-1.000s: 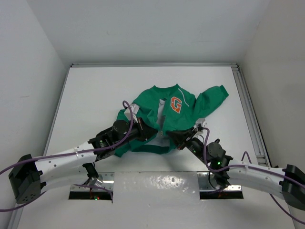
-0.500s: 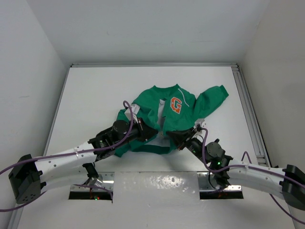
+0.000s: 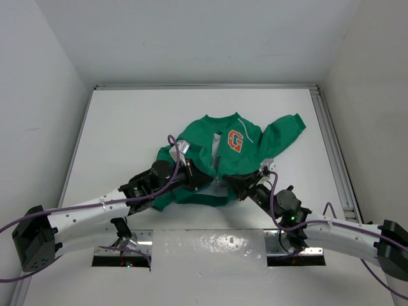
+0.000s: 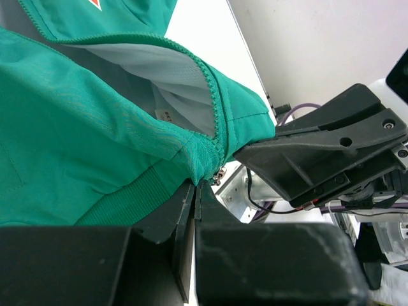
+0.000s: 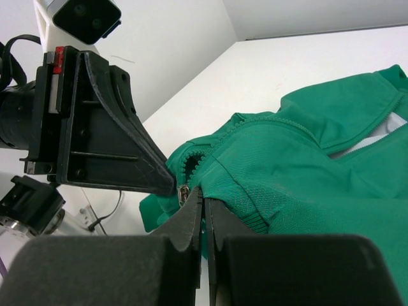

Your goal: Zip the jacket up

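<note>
Jacket (image 3: 245, 156) lies on the desk (image 3: 127, 127), a bit right of centre: collar toward the far edge, hem (image 3: 191, 199) toward the near edge, one sleeve (image 3: 287, 131) thrown out toward the right edge. G (image 3: 235, 139) faces up on the chest. The front is open. In the left wrist view the zipper (image 4: 215, 111) teeth run unjoined down one edge, with grey lining (image 4: 169, 73) showing behind them. Both arms reach in from the near edge and meet at the hem, at the bottom of the front opening. Left gripper (image 3: 203, 181) sits on the left side of the opening and right gripper (image 3: 236, 185) on the right side, tips almost nose to nose. Left jaws are together, pinched on the hem corner right at the bottom end of the zipper. A small metal piece (image 4: 218, 176) shows just beside the tips; can't tell if it's the slider or the end pin. Right jaws are together too, nipping the ribbed hem edge of the other front panel, with fabric bunched over the tips. In the right wrist view the two grippers' tips look nearly touching; contact not clear. The hem around the grippers is lifted and rumpled, and the rest of the jacket rests on the desk. Purple cables (image 3: 172, 153) loop over both arms.
</note>
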